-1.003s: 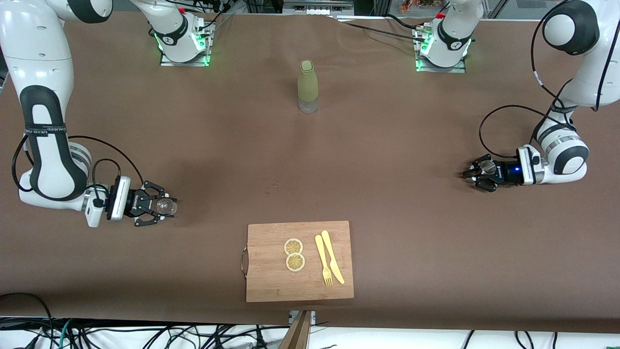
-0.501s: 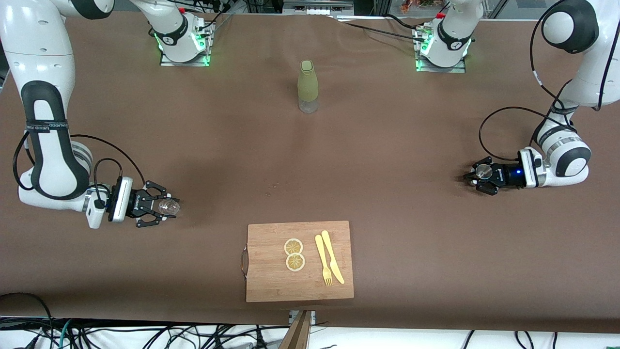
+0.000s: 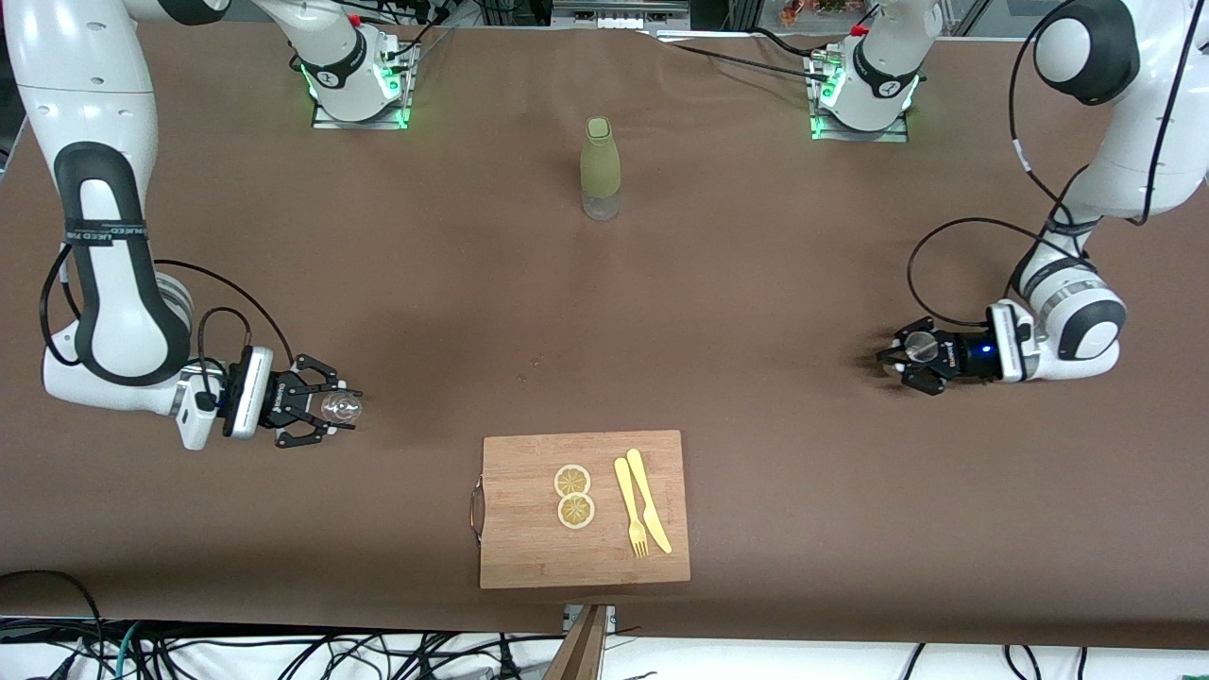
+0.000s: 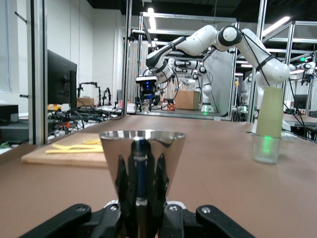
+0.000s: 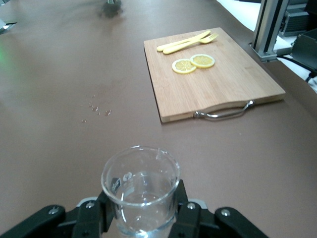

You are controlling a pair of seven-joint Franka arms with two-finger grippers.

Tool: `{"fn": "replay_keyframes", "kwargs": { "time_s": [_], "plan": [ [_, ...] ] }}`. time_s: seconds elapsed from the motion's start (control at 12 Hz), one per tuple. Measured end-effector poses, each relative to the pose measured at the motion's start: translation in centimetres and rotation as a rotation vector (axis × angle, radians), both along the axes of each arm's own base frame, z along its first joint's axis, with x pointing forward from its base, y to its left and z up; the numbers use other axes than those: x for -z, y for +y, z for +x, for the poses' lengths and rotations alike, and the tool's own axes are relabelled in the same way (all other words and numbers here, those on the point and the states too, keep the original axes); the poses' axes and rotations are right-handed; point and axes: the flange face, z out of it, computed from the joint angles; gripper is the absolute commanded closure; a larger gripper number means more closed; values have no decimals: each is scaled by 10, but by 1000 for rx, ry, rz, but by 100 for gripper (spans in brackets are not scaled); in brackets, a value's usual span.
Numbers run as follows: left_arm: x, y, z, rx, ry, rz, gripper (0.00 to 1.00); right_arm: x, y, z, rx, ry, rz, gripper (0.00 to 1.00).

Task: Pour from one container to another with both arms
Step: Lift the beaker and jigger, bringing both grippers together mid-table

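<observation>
A clear glass (image 3: 342, 408) is pinched by the right gripper (image 3: 326, 413) at frame lower left; a metal cup (image 3: 921, 348) is gripped by the left gripper (image 3: 907, 354) at right.

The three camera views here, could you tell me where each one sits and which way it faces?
Front view: high across the table, facing both bases; shows both arms, left gripper and right gripper.
Left wrist view: on the left wrist, low along the table; metal cup, the other arm.
Right wrist view: on the right wrist, looking down; glass cup.
All share the cutting board.
</observation>
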Motion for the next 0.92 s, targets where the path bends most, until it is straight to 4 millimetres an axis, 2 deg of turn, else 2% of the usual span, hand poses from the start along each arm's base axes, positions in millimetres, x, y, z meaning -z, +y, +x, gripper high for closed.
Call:
{"fn": "replay_keyframes", "kwargs": {
  "time_s": [0.5, 0.92],
  "plan": [
    [1, -111, 17, -8, 21, -80, 100, -15, 41, 4, 3, 0, -25, 77],
    [7, -219, 19, -52, 49, -87, 100, -27, 95, 3, 5, 17, -101, 77]
  ]
}}
